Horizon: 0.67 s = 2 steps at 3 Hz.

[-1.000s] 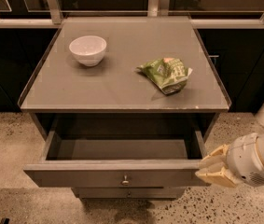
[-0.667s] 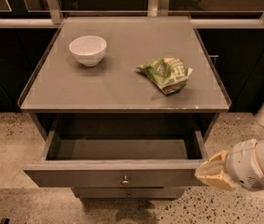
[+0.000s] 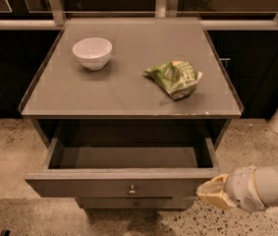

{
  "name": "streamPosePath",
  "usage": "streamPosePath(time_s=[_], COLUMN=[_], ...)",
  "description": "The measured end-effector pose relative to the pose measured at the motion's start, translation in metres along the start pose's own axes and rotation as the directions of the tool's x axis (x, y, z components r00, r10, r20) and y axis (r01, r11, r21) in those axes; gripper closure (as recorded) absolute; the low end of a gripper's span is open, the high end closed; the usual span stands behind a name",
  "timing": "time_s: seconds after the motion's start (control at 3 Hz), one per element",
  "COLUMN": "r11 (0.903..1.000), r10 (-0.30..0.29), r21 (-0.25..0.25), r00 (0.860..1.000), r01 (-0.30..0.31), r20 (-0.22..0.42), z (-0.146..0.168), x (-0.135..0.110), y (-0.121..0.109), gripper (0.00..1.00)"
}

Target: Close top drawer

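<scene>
The top drawer (image 3: 109,187) of the grey-brown cabinet stands pulled far out. Its inside is empty, and a small round metal knob (image 3: 132,190) sits in the middle of its flat front panel. My gripper (image 3: 211,193) is low at the right, at the right end of the drawer's front panel, at about the panel's height. Its cream-coloured tip points left toward the panel's end. The white arm behind it runs off the right edge.
A white bowl (image 3: 92,52) and a crumpled green snack bag (image 3: 174,77) lie on the cabinet top (image 3: 128,90). A narrower drawer front (image 3: 133,203) shows under the top drawer. Dark cabinets stand on both sides. The floor is speckled.
My gripper has shifted slightly down along the drawer's right front end. The drawer stands as far out as before.
</scene>
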<state>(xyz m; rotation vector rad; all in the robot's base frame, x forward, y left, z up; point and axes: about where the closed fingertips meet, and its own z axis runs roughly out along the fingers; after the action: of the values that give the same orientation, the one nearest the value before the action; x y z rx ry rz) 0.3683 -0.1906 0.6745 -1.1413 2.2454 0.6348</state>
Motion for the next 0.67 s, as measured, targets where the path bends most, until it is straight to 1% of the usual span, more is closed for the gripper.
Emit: streamPosePath(time_s=[0.33,0.67], r11=[0.9985,0.998], r10=[0.036,0.028], r21=[-0.046,-0.06], r00=[0.994,0.986], r01=[-0.031,-0.018], r20=[0.104,0.163], z=[0.029,0.043], x=[0.01,0.011], y=[-0.014,-0.025], gripper=[1.0,1.0])
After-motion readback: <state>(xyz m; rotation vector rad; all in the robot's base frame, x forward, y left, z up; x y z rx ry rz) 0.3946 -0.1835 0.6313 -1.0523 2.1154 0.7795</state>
